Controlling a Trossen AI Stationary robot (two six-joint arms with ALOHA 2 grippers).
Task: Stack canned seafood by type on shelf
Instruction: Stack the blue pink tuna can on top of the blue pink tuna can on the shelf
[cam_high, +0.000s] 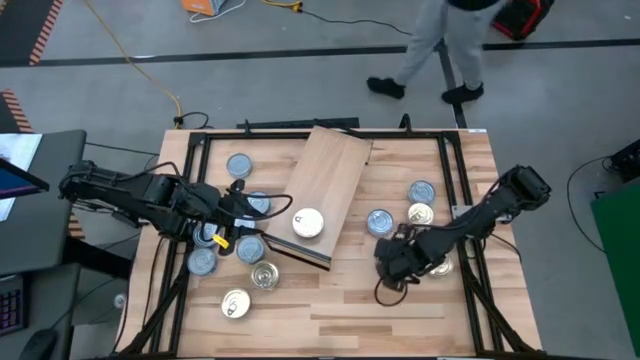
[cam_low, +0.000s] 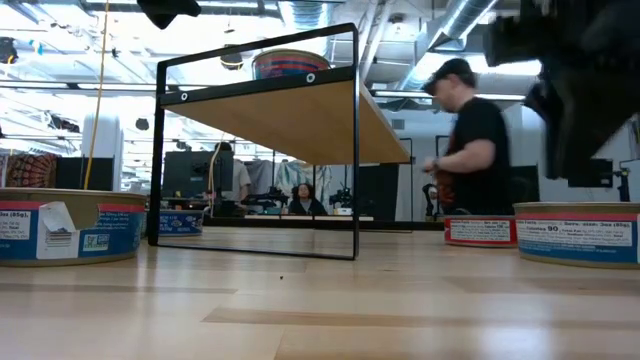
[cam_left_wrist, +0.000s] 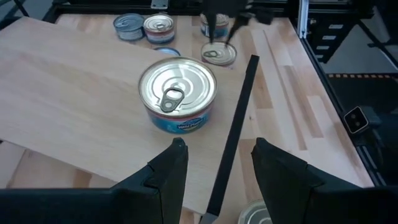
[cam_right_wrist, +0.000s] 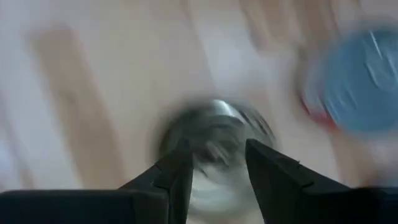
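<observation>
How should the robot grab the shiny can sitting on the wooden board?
Grip the can by its round side wall, coming from above with one finger on each side. It stands upright and flat on the shelf, and its top is wide with only a small pull tab, so the sides give the best hold. The left pincer is open just in front of it.

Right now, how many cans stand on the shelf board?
1: a pale-lidded can near the shelf's dark front edge, before the open left gripper. None looks hidden there.

right wrist view blurred, can smeared
</observation>
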